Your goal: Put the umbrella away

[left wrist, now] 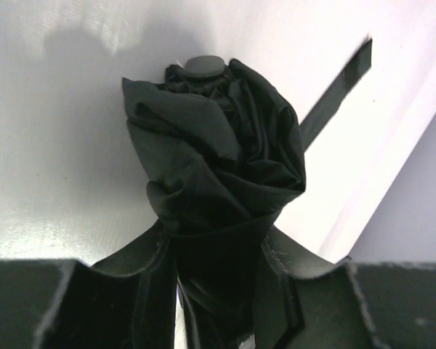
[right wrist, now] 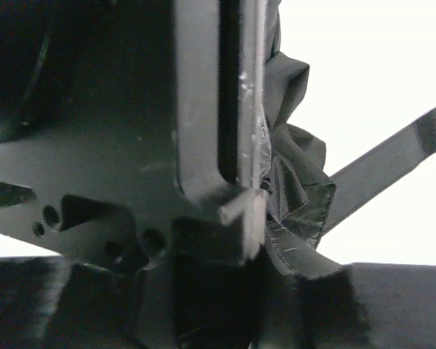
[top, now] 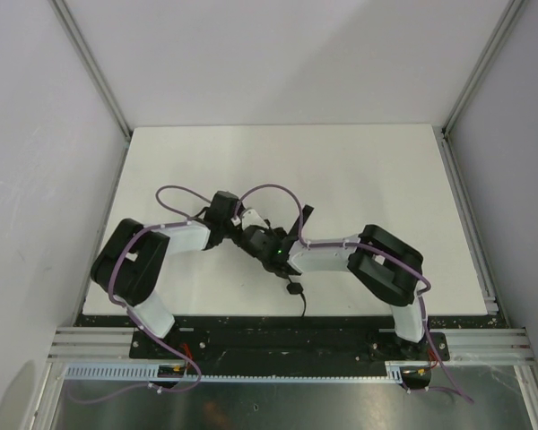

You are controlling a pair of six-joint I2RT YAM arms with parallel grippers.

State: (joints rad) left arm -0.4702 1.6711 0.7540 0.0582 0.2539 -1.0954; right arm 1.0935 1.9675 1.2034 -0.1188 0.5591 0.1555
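umbrella [left wrist: 218, 167]: black fabric, folded, loosely bunched | round cap [left wrist: 203, 67] at its tip | closure tab [left wrist: 338, 87] sticking out straight, unfastened | wrist cord [top: 301, 305] trailing to the tabletop's [top: 341, 170] near edge | position: tabletop near-middle

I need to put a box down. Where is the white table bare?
The white table is bare across its far half, up to the back wall, and along its right edge. The near middle is crowded around the black fabric folding umbrella.
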